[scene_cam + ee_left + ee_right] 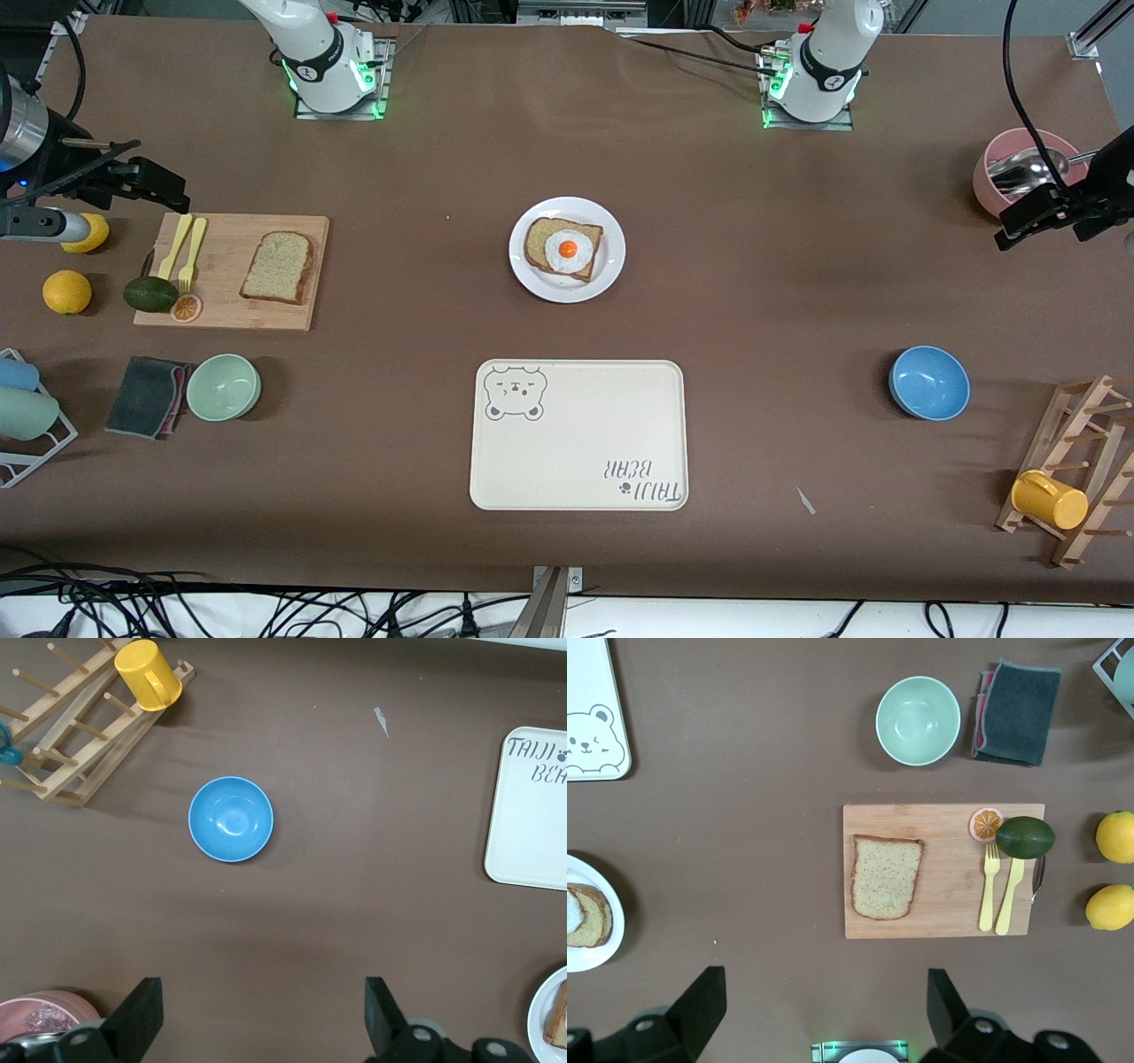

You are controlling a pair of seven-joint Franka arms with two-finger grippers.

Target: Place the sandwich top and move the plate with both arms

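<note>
In the front view both arms are cut off by the top edge just above their bases, and the left gripper (1032, 217) is seen only in part at the picture's edge. In the left wrist view the plate (547, 1020) is cut by the corner, so only a sliver of its rim and a bread crust are shown; the cream tray (530, 815) and the pink bowl (44, 1010) are likewise clipped. In the right wrist view the plate (598, 921) and the tray (594, 718) are cut by the edge, and the egg is barely seen.
</note>
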